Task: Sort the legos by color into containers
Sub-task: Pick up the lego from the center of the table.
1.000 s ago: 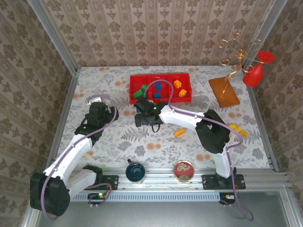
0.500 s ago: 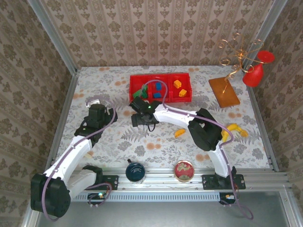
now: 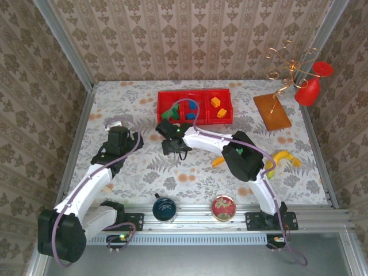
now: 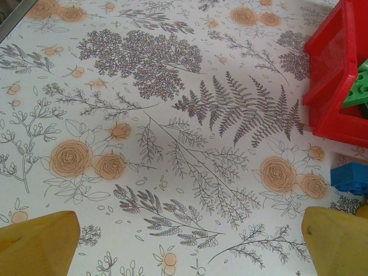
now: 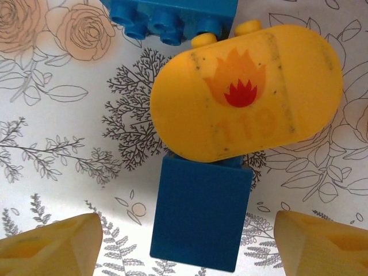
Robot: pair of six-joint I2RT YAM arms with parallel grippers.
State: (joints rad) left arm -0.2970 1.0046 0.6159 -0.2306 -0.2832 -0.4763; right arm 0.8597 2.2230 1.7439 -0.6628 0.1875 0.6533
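The right claw [image 5: 187,250] has been partly narrowed astride a blue brick [image 5: 201,213] on the bench [image 5: 69,115] near the red tray [image 3: 227,118], which is not yet touched; a grasp seems begun. The left claw [image 4: 190,244] stands wide open, empty.

A floral-printed cloth [image 3: 144,167] is spread over the table, which is enclosed by patterned wallpaper walls [image 3: 190,40]. At the near edge, a dark blue cup [image 3: 165,209] and a round red tin [image 3: 222,207] are set apart beside a metal rail [image 3: 195,221]. A curved yellow banana-like object [image 3: 282,158] is seen on the right. In the far right corner, a brown board [image 3: 272,111] is laid flat, with a gold wire stand [image 3: 292,64] and a red goblet-shaped vessel [image 3: 310,87] placed behind it.
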